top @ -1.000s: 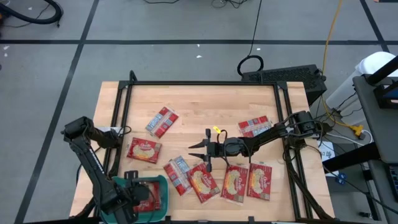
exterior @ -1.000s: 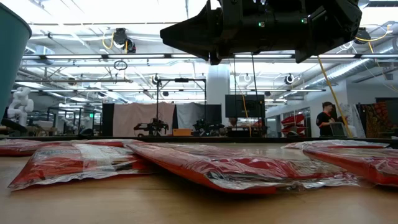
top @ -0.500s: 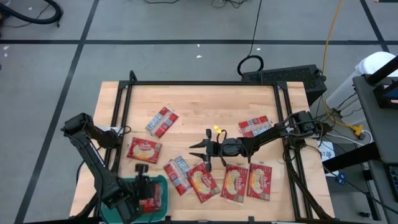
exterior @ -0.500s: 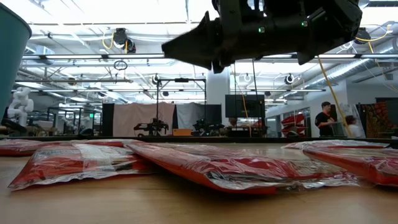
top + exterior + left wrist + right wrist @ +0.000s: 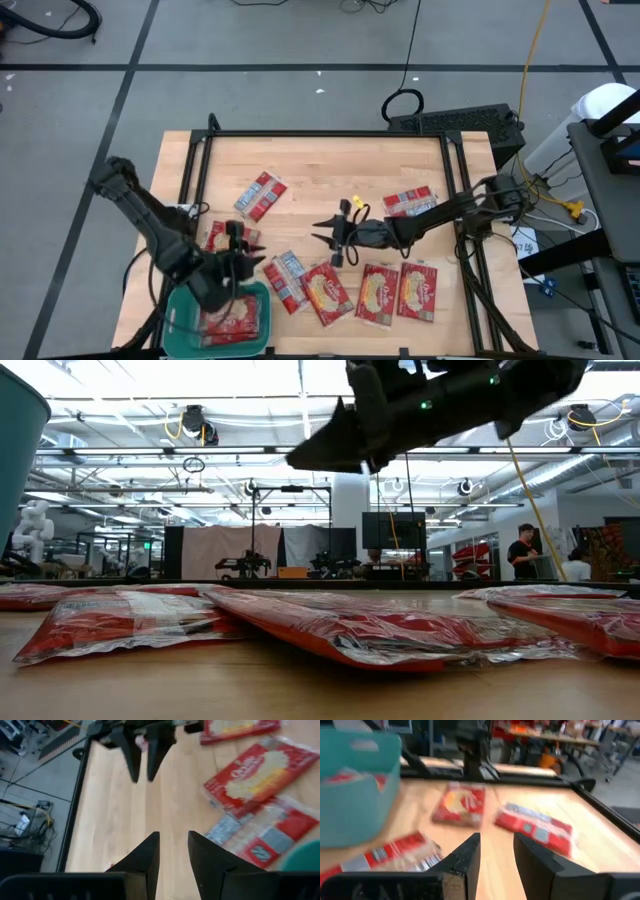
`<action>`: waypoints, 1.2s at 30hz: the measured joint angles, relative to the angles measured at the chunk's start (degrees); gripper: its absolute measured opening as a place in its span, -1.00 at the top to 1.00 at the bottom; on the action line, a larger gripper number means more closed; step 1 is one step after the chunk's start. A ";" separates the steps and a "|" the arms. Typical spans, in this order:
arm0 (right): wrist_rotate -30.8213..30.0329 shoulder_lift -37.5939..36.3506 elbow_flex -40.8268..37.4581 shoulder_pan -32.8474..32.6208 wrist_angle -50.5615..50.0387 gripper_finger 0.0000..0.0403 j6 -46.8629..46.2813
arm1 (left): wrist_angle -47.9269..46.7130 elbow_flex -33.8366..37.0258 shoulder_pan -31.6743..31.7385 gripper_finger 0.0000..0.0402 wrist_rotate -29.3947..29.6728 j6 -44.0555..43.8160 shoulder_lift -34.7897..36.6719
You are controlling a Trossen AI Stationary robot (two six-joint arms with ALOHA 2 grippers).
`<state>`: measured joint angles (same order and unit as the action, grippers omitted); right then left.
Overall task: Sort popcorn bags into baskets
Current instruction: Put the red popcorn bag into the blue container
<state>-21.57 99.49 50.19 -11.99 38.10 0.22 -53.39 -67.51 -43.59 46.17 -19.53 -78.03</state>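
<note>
Lifted clear of the teal-green rectangular plastic basket [image 5: 218, 316], where red flat popcorn packets [image 5: 232, 322] already lie, the left hand [image 5: 243, 247] hangs empty and part-open above the wooden bench [image 5: 310, 165], while the right hand [image 5: 333, 236], likewise part-open and empty, hovers over loose packets [image 5: 326, 292] awaiting sorting

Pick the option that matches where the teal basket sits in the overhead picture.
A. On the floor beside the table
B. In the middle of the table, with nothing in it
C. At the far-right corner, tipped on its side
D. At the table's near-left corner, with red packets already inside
D: the high view shows the basket at the near-left corner, below the left gripper, with red popcorn bags lying inside it.
</note>
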 joint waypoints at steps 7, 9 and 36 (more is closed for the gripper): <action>-1.10 -8.91 0.02 0.11 -20.98 0.44 -6.22 | 22.93 13.30 8.21 0.47 -6.73 14.30 10.57; -1.14 -11.15 0.02 0.13 -27.52 0.44 -9.11 | 29.98 16.45 10.56 0.47 -10.18 19.21 12.20; -13.09 -19.14 0.02 -9.73 -87.75 0.11 -51.62 | 42.60 23.85 17.75 0.47 -19.01 22.03 13.36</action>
<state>-34.66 80.36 50.22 -21.72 -49.65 -51.40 -10.79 -43.66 -25.85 27.16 2.50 -64.66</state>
